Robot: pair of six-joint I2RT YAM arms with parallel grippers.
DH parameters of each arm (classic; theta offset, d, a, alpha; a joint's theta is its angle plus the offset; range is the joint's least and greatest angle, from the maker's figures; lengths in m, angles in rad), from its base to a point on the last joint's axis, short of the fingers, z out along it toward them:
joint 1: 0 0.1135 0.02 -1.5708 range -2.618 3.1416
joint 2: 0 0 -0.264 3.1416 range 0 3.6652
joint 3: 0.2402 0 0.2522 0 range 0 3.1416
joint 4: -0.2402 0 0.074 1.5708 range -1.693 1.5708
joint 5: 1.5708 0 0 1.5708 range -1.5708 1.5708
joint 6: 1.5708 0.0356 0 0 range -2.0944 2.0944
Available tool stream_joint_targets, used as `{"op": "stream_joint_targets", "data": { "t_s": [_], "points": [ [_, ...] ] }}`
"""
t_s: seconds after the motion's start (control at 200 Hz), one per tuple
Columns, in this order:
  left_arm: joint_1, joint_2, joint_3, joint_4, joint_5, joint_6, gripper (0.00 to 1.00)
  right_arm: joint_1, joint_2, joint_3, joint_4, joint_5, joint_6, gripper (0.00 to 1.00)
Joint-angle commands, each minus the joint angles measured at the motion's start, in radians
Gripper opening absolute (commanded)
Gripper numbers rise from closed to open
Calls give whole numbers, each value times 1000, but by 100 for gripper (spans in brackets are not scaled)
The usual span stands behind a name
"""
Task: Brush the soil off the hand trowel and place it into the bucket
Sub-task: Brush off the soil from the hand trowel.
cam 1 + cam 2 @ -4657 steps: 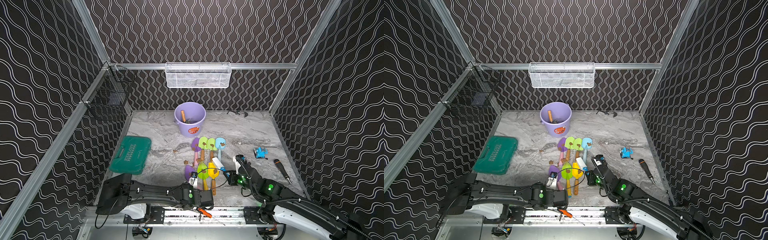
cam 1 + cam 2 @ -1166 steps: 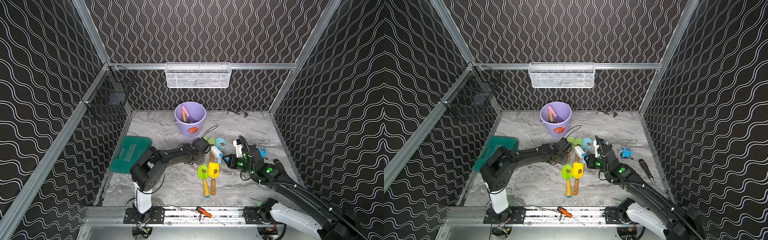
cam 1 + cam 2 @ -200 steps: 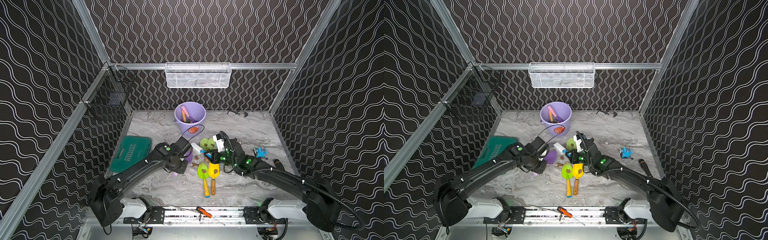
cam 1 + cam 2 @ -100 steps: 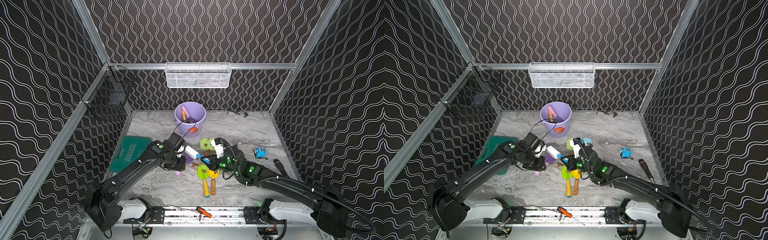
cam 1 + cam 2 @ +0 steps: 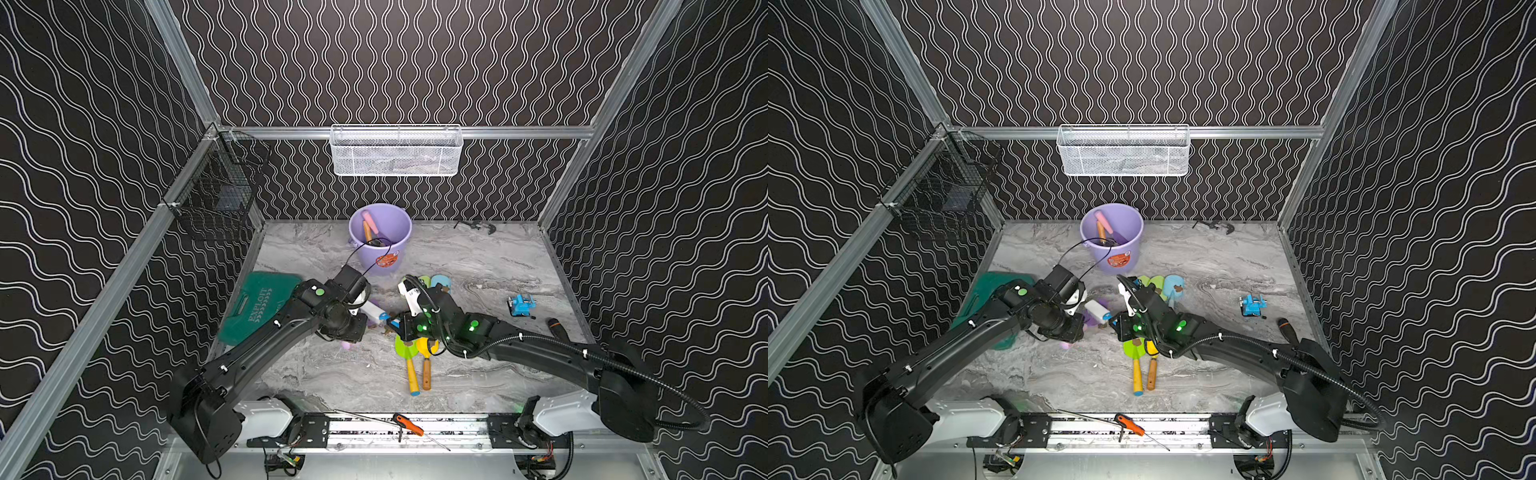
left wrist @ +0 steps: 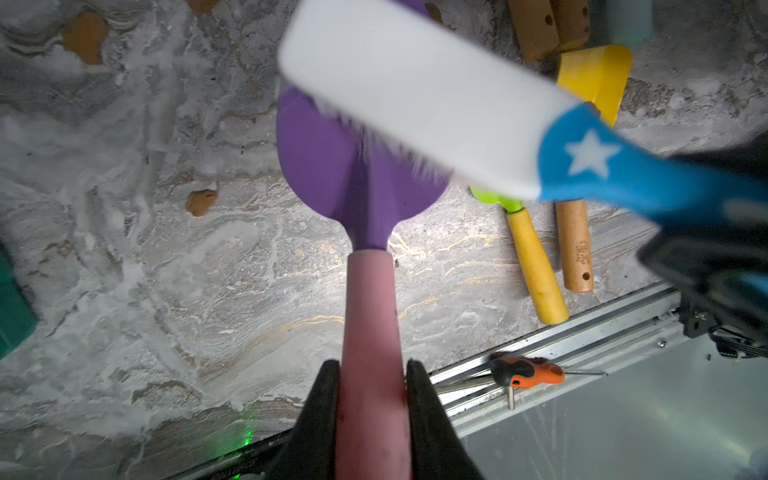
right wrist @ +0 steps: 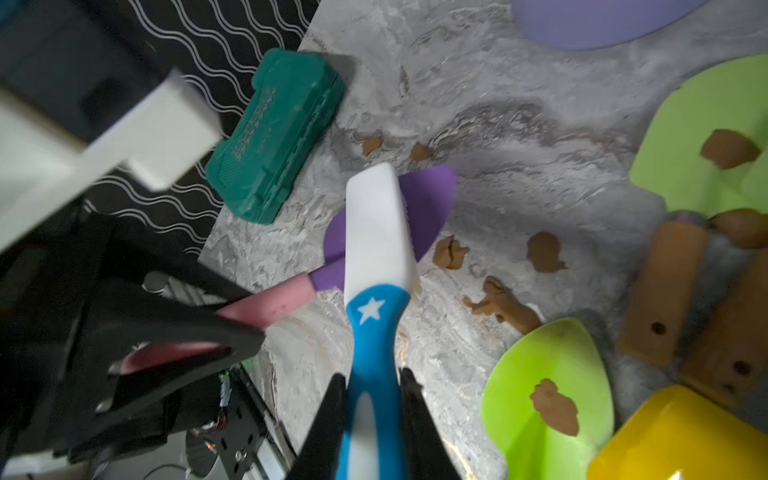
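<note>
I hold the left tool point(image 6: 372, 368) clamped on the purple trowel point(image 6: 328, 166) by its pink handle, blade raised off the desk point(image 5: 478, 257), presumably so crumbs drop clear; the right tool point(image 7: 370, 376) grips the brush point(image 7: 376, 232), bristles across the blade; soil point(image 7: 451, 251) lies just beside; the bucket point(image 5: 380, 245) stands near, behind; grey marbled desk, black wave-patterned walls point(image 5: 415, 62).

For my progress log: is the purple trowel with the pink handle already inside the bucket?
No, the left tool grips the purple trowel by its pink handle under the brush, away from the bucket.
</note>
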Motion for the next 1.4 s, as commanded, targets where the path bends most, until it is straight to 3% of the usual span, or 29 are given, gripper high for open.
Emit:
{"op": "stream_joint_targets", "data": {
  "t_s": [0.0,0.125,0.385,0.5,0.651,0.981,1.081,1.226,1.396],
  "points": [
    [2,-6,1,-2,-63,39,0,-20,13,47,-90,77,-48,0],
    [2,-9,-2,10,-85,54,0,-19,3,103,-79,41,-72,0],
    [2,-22,-6,41,-85,62,0,-24,59,59,49,-160,-26,0],
    [2,-33,-17,54,-65,57,0,-68,72,12,22,-114,-8,0],
    [2,-39,-45,86,-34,45,0,-164,-14,-62,52,-115,29,0],
    [14,0,-65,167,83,24,0,-172,-296,-217,109,2,118,0],
    [87,-19,-87,203,230,18,0,-178,-374,-248,75,47,133,0],
    [253,-64,-147,295,557,-18,0,-186,-477,-322,88,113,153,0],
    [403,-105,-210,486,884,-186,0,-203,-530,-385,126,42,208,0]
  ]
}}
